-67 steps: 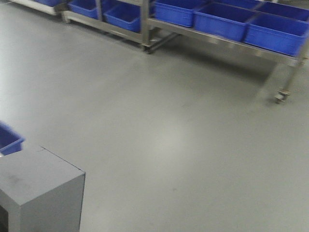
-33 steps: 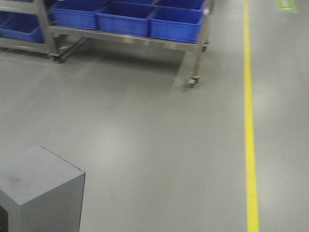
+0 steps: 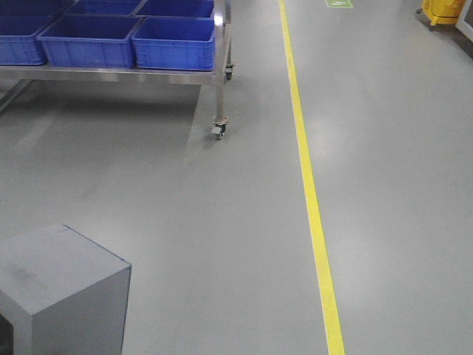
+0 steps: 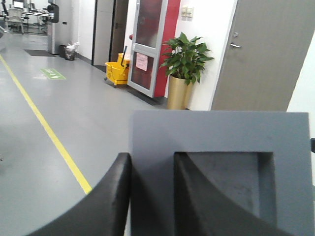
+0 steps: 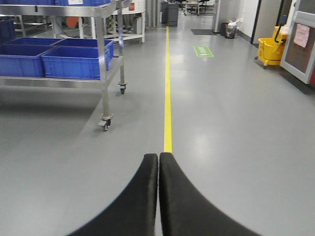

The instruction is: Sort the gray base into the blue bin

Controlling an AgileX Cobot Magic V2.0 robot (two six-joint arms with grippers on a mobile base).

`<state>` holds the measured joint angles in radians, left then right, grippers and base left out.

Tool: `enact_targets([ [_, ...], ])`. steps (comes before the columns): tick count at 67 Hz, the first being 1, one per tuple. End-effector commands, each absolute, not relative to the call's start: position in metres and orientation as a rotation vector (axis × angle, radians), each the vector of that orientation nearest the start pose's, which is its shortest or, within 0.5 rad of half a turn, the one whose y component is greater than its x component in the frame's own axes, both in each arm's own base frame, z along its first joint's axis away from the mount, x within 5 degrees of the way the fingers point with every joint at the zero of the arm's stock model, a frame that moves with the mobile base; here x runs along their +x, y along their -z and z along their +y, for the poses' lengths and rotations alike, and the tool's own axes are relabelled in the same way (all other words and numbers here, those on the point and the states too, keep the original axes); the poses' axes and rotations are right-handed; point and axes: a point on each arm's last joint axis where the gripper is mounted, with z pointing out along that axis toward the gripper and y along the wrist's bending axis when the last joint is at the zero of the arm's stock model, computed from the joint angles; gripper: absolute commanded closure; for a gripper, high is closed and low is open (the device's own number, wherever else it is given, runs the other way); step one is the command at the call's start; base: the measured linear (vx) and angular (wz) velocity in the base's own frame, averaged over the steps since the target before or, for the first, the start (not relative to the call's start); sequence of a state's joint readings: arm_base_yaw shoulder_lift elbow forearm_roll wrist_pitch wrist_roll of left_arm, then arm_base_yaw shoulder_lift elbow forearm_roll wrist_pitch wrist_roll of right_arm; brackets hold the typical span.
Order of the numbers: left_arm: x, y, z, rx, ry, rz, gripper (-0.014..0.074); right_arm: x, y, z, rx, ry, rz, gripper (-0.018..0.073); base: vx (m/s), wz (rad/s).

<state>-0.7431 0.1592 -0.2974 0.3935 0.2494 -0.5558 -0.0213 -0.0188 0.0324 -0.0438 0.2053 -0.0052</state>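
Status: carry leg, drop not yet done | L fingers (image 4: pixel 110 196) pinching gray base (image 4: pixel 216 132) wall, one inside recess | R fingers (image 5: pixel 133 201) pressed together, empty | blue bin (image 3: pixel 175 43) on wheeled rack (image 3: pixel 219 89), well apart, prob target, can't tell which | left: approach, release
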Motion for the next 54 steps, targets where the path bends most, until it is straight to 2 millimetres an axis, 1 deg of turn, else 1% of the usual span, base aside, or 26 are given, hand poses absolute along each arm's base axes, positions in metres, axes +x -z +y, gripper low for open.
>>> enact_targets([
  [1,0.0451,-0.3008,-0.0346,0.383,0.701,1.457,0.0603,0.0559,-0.1906,-0.0021,-0.026,0.075,1.621,0.0564,0.28,-0.26],
  [21,0.0451,-0.3008,-0.0346,0.383,0.701,1.457,0.0603,0.0559,-0.1906,-0.0021,-0.026,0.075,1.621,0.0564,0.34,-0.13],
  [54,0.0451,-0.3008,-0.0346,0.383,0.701,1.457,0.0603,0.0559,-0.1906,-0.0021,-0.026,0.075,1.621,0.0564,0.39,-0.01],
])
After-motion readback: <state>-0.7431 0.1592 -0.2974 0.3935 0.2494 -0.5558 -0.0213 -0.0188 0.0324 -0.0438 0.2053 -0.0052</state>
